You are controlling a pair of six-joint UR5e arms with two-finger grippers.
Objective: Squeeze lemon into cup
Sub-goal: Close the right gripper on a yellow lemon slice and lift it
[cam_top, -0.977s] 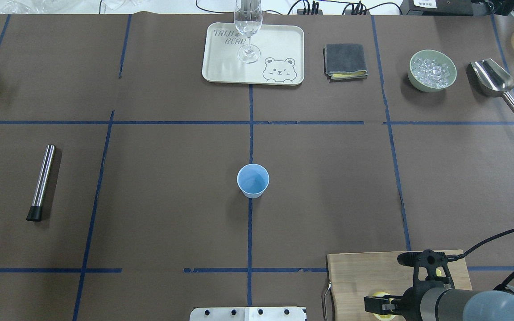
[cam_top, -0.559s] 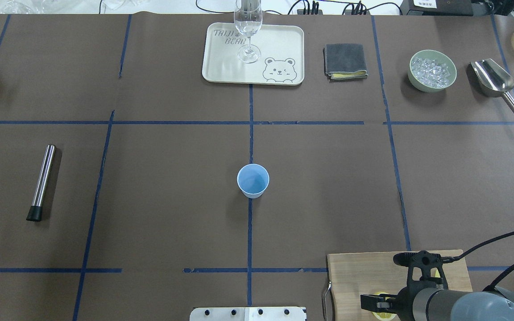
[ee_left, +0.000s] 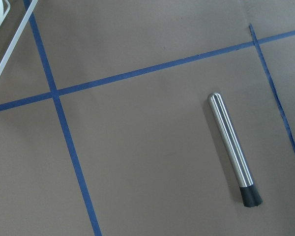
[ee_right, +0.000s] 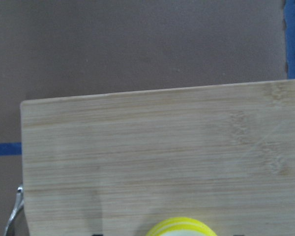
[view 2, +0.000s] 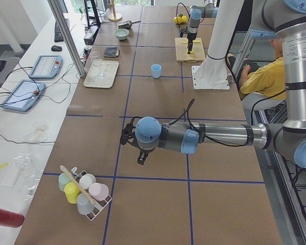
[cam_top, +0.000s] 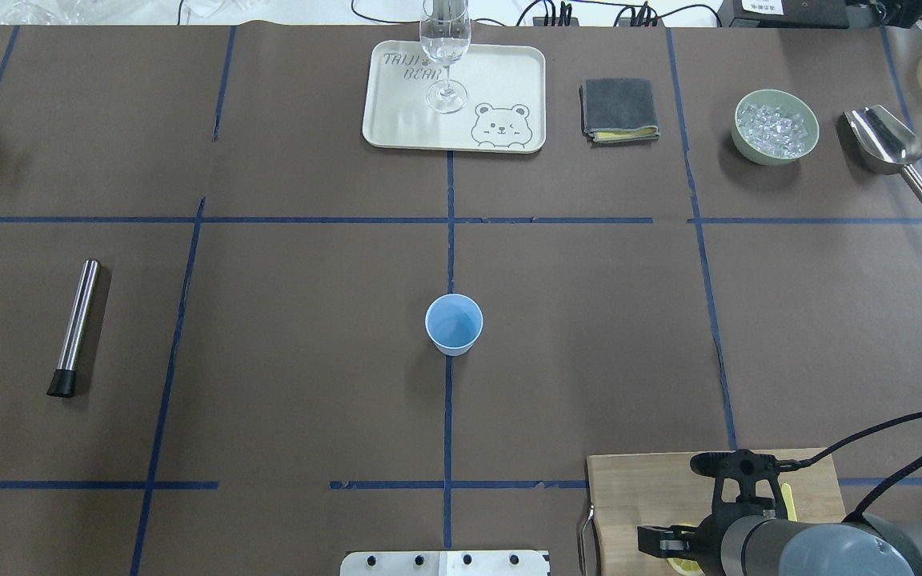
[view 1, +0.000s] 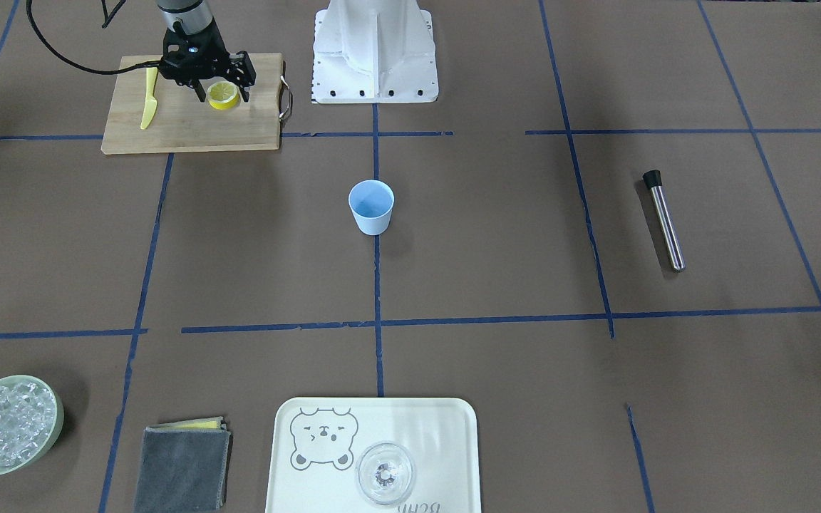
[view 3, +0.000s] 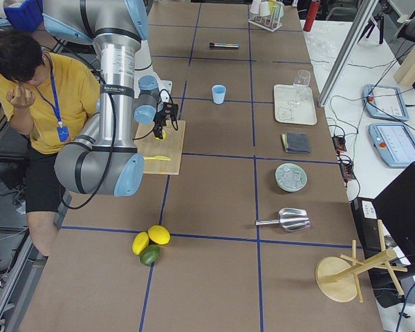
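Two fingers of the right hand (view 1: 221, 90) are held wide, straddling the lemon (view 1: 224, 95) on the cutting board (view 1: 189, 122) at the table's (view 1: 496, 235) near right. Nothing is gripped. The cup (view 1: 370, 206) stands mid-table, well apart. Risk: the lemon half may slip on closing, or juice be lost during carry. Left hand (view 2: 126, 138) is open and empty.

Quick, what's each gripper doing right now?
Left gripper: open and empty.
Right gripper: open, straddling the lemon on the cutting board.
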